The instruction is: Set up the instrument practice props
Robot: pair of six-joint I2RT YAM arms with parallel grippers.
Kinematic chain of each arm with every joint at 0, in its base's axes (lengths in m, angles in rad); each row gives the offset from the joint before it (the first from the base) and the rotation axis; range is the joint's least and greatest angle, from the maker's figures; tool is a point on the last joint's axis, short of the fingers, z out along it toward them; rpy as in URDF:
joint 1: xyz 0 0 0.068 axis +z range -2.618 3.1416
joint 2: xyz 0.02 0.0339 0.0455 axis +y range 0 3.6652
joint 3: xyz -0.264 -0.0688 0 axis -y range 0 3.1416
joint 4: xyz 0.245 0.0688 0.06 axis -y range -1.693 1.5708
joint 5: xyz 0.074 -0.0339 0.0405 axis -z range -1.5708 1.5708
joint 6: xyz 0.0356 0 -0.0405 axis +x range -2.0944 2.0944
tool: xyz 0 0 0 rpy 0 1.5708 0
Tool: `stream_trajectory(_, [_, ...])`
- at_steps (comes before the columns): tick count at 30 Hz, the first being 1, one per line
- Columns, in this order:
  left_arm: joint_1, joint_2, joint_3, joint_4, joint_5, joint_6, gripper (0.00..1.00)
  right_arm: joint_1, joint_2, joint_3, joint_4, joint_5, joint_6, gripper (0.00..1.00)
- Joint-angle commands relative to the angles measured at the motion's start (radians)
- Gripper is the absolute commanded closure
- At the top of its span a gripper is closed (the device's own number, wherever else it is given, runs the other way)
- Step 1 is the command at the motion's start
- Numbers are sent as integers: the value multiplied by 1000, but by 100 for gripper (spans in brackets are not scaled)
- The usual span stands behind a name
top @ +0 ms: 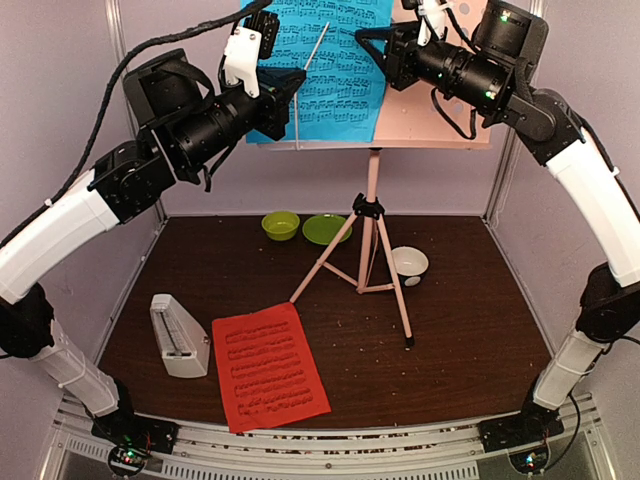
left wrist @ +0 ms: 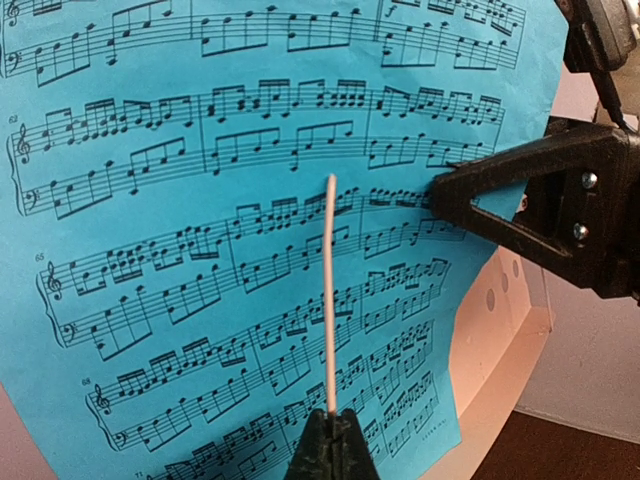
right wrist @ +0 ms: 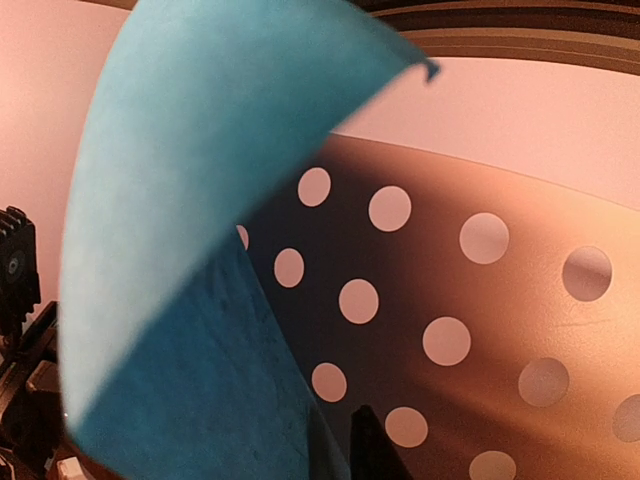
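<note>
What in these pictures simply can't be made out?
- Right wrist view: the curled blue page hangs close to the lens, hiding whether the right claw is gripping it.
- Top view: the picture's upper edge cuts off the top of the music stand.
- Top view: the scale on the metronome is too small to read.
- Left wrist view: the bottom edge cuts off most of the left claw, shut on a thin white rod.

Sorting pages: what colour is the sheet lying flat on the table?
The sheet is red; top external view.
</note>
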Motion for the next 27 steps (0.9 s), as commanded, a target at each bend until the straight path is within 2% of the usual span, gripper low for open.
stream_trajectory(1, [-5, -21, -9, 55, 39, 15, 100, -6, -5, 16, 27, 11, -4, 81])
stream_trajectory(6, [-4, -19, -9, 56, 35, 17, 100, -6, -20, -3, 34, 41, -5, 61])
stream_trajectory(13, [-4, -21, -14, 66, 18, 7, 100, -8, -36, -23, 72, 97, -1, 41])
stream_trajectory(18, [-4, -20, -14, 66, -8, -4, 100, -9, -45, -34, 106, 154, 7, 21])
stream_trajectory(21, [-4, -24, -20, 74, -22, -12, 93, -9, -47, -35, 119, 161, 18, 12])
stream_trajectory(24, [-4, -29, -31, 81, -28, -18, 78, -9, -47, -34, 119, 156, 23, 6])
stream_trajectory(27, [-4, -33, -32, 81, -25, -23, 67, -8, -48, -35, 113, 156, 23, 5])
